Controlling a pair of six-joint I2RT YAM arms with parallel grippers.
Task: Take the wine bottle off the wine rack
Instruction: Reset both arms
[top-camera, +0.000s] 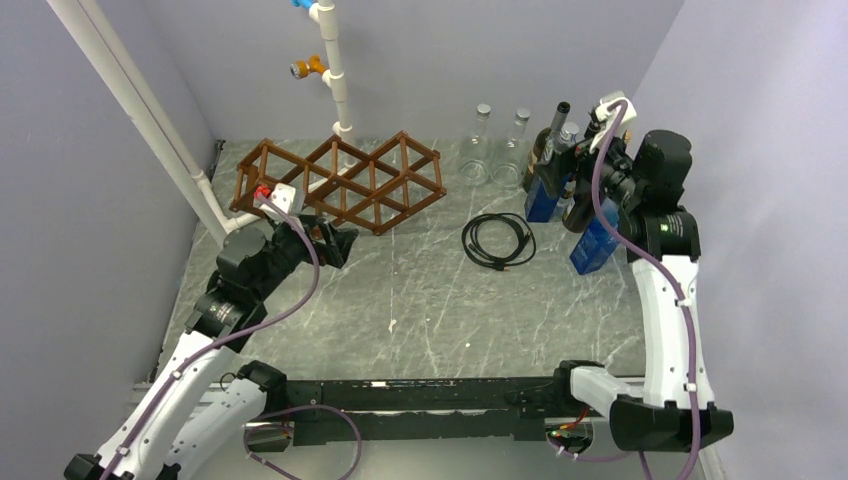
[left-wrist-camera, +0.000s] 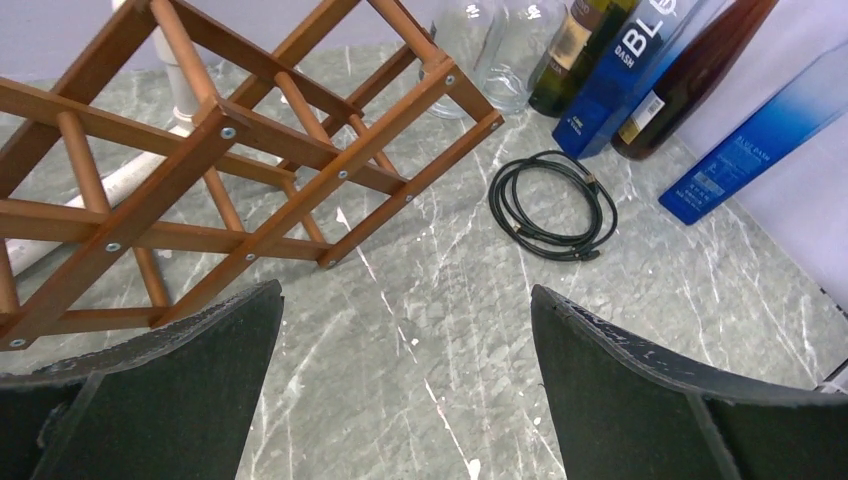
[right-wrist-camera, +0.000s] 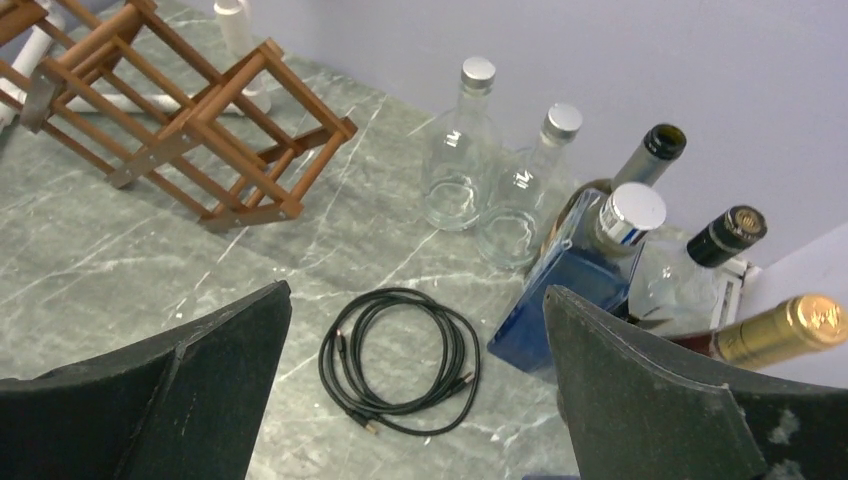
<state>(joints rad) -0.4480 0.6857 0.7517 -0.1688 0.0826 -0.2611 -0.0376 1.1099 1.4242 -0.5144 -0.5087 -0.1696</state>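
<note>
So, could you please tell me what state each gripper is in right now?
Left gripper: open, holding nothing, near the brown wooden lattice wine rack.
Right gripper: open, holding nothing.

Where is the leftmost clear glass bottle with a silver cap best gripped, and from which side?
Probably the narrow neck just under the cap: the clear glass bottle stands upright and its round body looks wide. Come from the front or the side of the brown wooden wine rack; a second clear bottle stands close on the other side.

Black cable between wide-spread jaws, clear bottles beyond
</note>
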